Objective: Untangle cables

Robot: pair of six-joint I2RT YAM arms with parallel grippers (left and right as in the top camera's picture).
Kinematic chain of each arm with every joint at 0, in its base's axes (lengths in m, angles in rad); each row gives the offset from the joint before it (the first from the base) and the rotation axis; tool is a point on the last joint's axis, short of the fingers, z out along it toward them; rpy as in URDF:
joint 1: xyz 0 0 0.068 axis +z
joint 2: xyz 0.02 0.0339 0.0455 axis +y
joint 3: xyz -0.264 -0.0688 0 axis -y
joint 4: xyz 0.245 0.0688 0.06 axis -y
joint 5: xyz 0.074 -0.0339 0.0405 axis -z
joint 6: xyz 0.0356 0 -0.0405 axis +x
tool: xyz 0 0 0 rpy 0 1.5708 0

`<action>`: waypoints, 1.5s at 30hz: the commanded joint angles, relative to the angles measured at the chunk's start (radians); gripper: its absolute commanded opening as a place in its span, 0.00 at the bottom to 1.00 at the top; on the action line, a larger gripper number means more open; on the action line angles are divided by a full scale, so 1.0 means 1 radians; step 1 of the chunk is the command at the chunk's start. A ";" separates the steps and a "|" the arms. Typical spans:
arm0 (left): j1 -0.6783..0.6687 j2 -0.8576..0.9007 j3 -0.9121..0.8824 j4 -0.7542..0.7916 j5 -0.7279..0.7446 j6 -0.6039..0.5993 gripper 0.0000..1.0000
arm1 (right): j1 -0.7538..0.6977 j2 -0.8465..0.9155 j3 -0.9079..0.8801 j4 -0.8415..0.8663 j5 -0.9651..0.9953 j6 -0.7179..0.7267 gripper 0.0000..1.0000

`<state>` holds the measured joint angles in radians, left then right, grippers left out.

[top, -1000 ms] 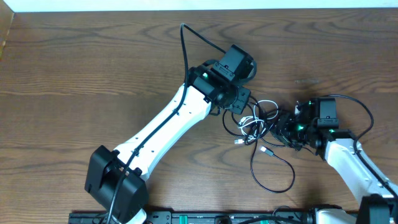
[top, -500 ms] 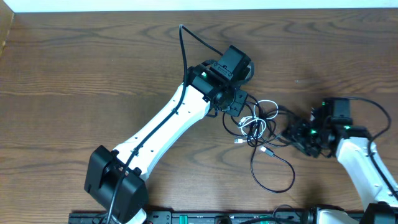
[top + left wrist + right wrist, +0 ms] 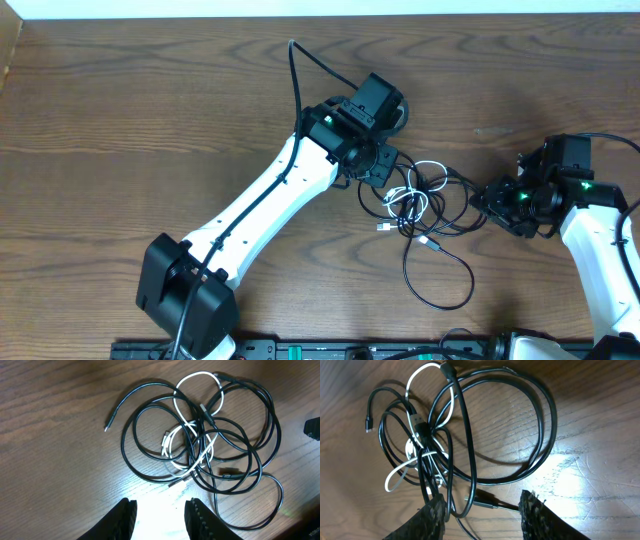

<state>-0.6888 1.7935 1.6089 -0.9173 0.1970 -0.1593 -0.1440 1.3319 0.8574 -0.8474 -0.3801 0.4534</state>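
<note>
The cables lie in one tangle on the wooden table: several looping black cords and one shorter white cord knotted through them. One black loop trails toward the front. My left gripper is open and empty just left of the tangle; its view shows the tangle ahead of the fingers, with the white cord. My right gripper is open at the tangle's right edge. In its view a black plug lies between its fingers, ungripped, beside black loops and the white cord.
The left arm stretches diagonally from the front left base. The right arm comes in from the front right. The table's far edge runs along the top. A rail lies at the front edge.
My right gripper has drawn back to the right, away from the tangle's middle. The left arm has stayed put. The tangle looks almost unchanged.
</note>
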 commanded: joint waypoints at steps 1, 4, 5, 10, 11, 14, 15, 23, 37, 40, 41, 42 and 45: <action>0.003 0.013 -0.013 -0.001 0.005 0.004 0.36 | -0.005 -0.003 -0.006 0.010 0.006 -0.011 0.45; 0.003 0.013 -0.040 0.021 0.005 0.004 0.37 | -0.004 -0.002 -0.027 0.046 0.003 0.030 0.45; 0.002 0.014 -0.050 0.029 0.005 0.004 0.36 | -0.002 -0.002 -0.036 0.062 0.003 0.042 0.45; 0.002 0.017 -0.085 0.041 0.005 0.004 0.46 | 0.019 -0.002 -0.093 0.169 -0.003 0.096 0.45; 0.002 0.017 -0.089 0.043 0.005 0.004 0.46 | 0.022 -0.002 -0.103 0.186 -0.009 0.105 0.45; 0.002 0.017 -0.096 0.048 0.006 0.003 0.47 | 0.037 -0.002 -0.152 0.264 -0.022 0.153 0.45; 0.002 0.017 -0.098 0.051 0.017 0.000 0.47 | 0.042 -0.002 -0.170 0.294 -0.023 0.164 0.44; -0.006 0.017 -0.101 0.097 0.109 -0.009 0.59 | 0.061 -0.002 -0.283 0.488 -0.040 0.224 0.11; -0.088 0.017 -0.101 0.108 0.182 -0.043 0.71 | 0.060 -0.104 -0.267 0.497 -0.201 0.223 0.01; -0.094 0.017 -0.102 0.108 0.151 -0.120 0.71 | 0.060 -0.174 -0.267 0.460 -0.191 0.223 0.01; -0.094 0.017 -0.102 0.108 0.149 -0.139 0.71 | 0.060 -0.196 -0.267 0.449 -0.185 0.224 0.01; -0.094 0.018 -0.103 0.113 0.150 -0.158 0.71 | 0.060 -0.221 -0.267 0.435 -0.175 0.225 0.01; -0.095 0.022 -0.114 0.141 0.151 -0.185 0.71 | 0.061 -0.276 -0.267 0.395 -0.153 0.228 0.01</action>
<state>-0.7856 1.7992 1.5124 -0.7937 0.3500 -0.2790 -0.0872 1.1027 0.5789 -0.4343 -0.5457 0.6731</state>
